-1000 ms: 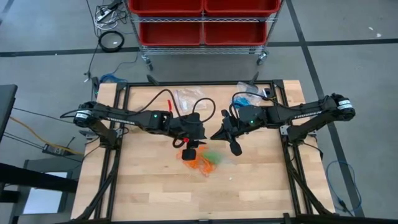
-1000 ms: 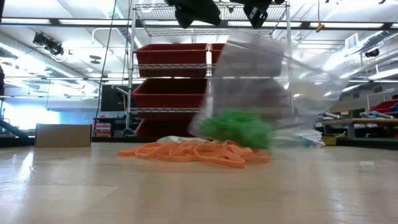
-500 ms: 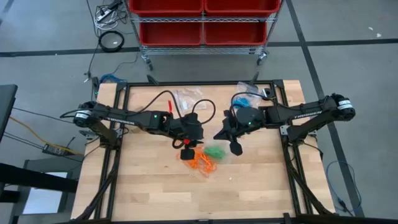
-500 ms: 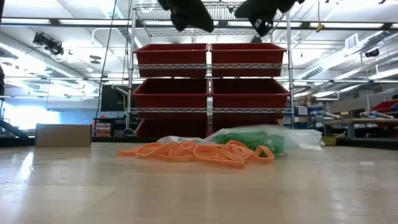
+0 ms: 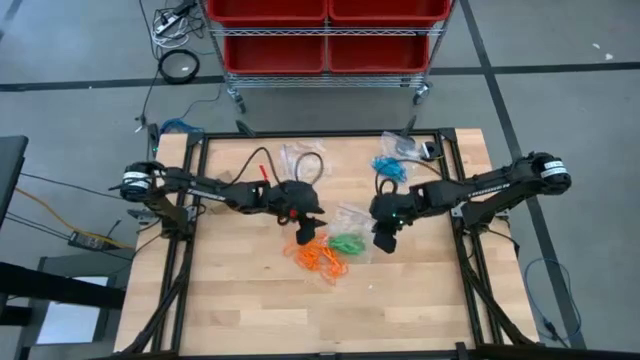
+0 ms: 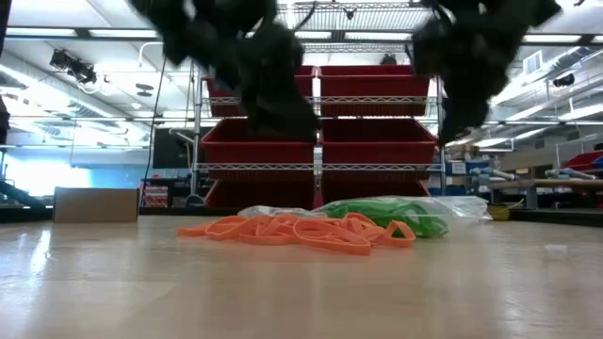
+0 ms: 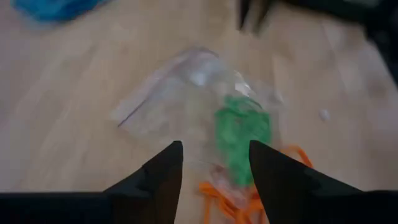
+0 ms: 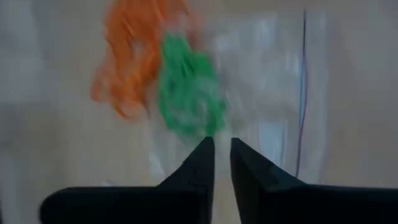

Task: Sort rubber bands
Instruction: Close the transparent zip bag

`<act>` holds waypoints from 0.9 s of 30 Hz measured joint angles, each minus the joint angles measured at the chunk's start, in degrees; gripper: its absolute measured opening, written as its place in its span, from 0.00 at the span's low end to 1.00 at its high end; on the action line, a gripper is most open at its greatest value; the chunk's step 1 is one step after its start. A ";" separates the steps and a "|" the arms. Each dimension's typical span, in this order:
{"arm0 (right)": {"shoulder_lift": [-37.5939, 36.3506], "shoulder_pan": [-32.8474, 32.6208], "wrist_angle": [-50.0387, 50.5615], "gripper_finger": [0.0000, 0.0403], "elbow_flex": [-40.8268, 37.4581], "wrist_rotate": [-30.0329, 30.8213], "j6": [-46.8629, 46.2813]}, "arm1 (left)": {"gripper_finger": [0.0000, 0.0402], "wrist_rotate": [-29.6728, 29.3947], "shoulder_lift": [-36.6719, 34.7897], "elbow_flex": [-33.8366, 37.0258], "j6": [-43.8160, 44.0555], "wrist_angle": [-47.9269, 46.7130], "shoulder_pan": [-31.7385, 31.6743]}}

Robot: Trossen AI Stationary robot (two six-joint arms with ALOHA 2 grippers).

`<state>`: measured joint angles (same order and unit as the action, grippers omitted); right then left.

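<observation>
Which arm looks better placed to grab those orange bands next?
Probably the left: its gripper, open, hangs right beside the orange rubber bands, while the right gripper sits beyond the bagged green ones.

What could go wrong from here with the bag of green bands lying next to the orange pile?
1. The clear bag with the green bands lies right against the loose orange bands, so a pinch there may well grab both colours.
2. The left gripper hangs open over the bag; closing could catch the plastic rather than bands.
3. The right gripper points at the same clump, its fingers a narrow gap apart, so the arms might collide.
</observation>
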<state>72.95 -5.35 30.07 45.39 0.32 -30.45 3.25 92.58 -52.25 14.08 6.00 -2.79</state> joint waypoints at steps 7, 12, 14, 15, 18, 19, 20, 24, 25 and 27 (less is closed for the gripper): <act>0.02 -0.23 -14.12 0.31 -11.36 0.05 -10.15 | 0.48 10.65 2.18 10.51 11.64 16.78 -7.81; 0.02 -0.25 -23.07 0.39 -15.86 0.03 -15.27 | 0.48 17.84 9.84 10.00 17.66 27.78 -10.12; 0.02 -0.27 -24.08 0.39 -16.83 0.04 -16.72 | 0.48 19.40 13.87 8.80 19.15 30.51 -10.67; 0.01 -0.41 -24.15 0.40 -17.24 0.13 -17.36 | 0.48 20.17 15.71 8.18 20.21 32.08 -10.90; 0.02 -1.43 -25.28 0.39 -18.71 1.08 -19.13 | 0.48 22.96 21.20 5.66 23.45 38.03 -11.41; 0.03 -1.77 -26.87 0.39 -19.23 1.59 -19.66 | 0.48 23.79 22.66 4.82 24.72 39.63 -11.47; 0.04 -2.02 -28.41 0.39 -19.70 2.16 -20.19 | 0.48 25.25 23.97 3.64 26.19 41.30 -11.64; 0.02 -2.13 -31.92 0.37 -21.23 3.98 -20.97 | 0.48 25.93 26.65 -0.32 27.05 38.66 -11.62; 0.03 -2.13 -32.97 0.37 -21.43 4.10 -20.97 | 0.48 25.75 26.68 -1.17 26.56 36.39 -11.60; 0.00 -2.13 -35.00 0.37 -21.95 4.15 -20.93 | 0.48 25.76 26.73 -2.85 25.02 32.06 -11.58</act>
<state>72.95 -7.49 -4.93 23.44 4.47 -51.38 29.00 119.30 -55.10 39.10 38.05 -14.37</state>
